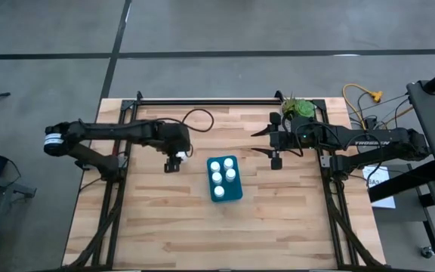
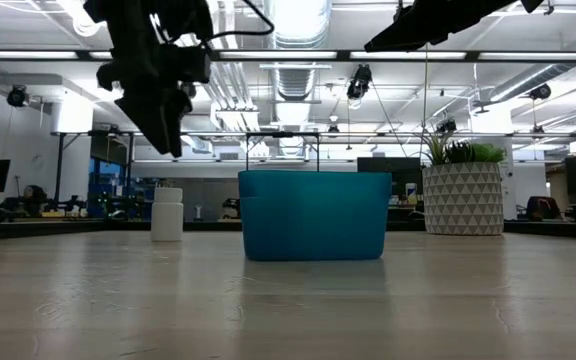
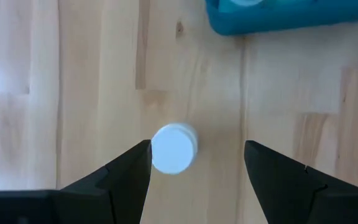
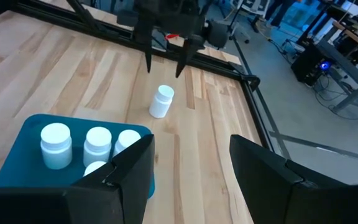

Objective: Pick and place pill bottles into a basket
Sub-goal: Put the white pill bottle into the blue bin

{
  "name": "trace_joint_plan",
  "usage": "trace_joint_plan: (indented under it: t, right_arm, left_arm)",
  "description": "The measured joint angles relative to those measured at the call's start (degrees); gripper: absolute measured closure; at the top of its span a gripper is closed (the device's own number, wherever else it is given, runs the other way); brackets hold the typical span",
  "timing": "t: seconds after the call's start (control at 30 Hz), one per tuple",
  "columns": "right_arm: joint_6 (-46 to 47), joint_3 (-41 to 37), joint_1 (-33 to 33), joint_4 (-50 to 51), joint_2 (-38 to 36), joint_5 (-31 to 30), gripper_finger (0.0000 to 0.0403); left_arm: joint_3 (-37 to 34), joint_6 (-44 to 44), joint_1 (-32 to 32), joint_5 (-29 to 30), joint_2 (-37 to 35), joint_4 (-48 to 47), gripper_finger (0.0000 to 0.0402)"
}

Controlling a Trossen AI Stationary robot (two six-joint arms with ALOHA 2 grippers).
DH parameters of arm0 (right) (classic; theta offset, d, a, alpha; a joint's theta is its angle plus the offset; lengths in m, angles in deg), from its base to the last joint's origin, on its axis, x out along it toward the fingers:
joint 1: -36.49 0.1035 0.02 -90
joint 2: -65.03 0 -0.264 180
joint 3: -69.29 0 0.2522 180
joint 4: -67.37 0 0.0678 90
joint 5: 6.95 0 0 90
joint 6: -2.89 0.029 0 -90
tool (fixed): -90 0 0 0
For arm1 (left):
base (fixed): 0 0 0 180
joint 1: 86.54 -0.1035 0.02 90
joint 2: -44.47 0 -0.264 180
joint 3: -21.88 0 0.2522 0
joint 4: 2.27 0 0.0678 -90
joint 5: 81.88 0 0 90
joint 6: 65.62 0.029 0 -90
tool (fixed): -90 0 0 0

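A: Table (image 1: pixel 165 227), wooden. Teal basket (image 1: pixel 232 193) mid-table w/ pill bottles (image 1: pixel 220 178) inside, five caps by my count from the high view. White plant pot (image 2: pixel 464 200) at the far edge by the R arm.

B: Arms?

A: Left gripper (image 1: pixel 174 160) hangs above the last bottle (image 3: pixel 173 148), fingers half open, empty. Bottle stands upright just beside the basket. Right gripper (image 1: pixel 273 142) waits on the basket's other side, also half open, empty.

B: Risk?

A: Bottle sits off-centre, close to one finger (image 3: pixel 126 171). A straight descent could clip the cap and tip it.
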Motion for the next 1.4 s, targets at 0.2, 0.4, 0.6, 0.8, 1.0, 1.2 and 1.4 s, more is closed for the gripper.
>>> trace_joint_plan:
  t: [0.2,0.4,0.6,0.8,1.0,1.2,1.4]
  right_arm:
    - [0.00,0.00,-0.02,0.13,0.00,-0.01,0.0200]
    - [-0.02,0.00,-0.02,0.15,0.00,-0.01,0.0200]
    - [-0.02,0.00,-0.02,0.20,0.00,-0.01,0.0200]
    - [-0.01,0.00,-0.02,0.17,0.00,-0.01,0.0200]
    - [-0.01,0.00,-0.02,0.11,0.00,-0.01,0.0200]
    - [0.24,0.00,-0.02,0.11,0.00,-0.01,0.0200]
    - [0.12,0.00,-0.02,0.17,0.00,-0.02,0.0200]
  left_arm:
    - [-0.95,0.51,-2.31,-1.54,0.47,1.24,0.0163]
    - [-0.96,1.35,-3.45,-1.58,0.44,1.53,0.0163]
    - [-3.97,1.04,-3.80,-1.91,0.42,3.58,0.0163]
    - [-7.87,0.88,-4.74,-4.71,0.42,6.85,0.0163]
    - [-8.23,0.50,-5.67,-4.65,0.52,8.65,0.0163]
    - [-7.73,1.45,-7.43,-4.47,4.86,9.80,0.0163]
    - [-7.82,1.98,-8.56,-4.57,11.52,9.65,0.0164]
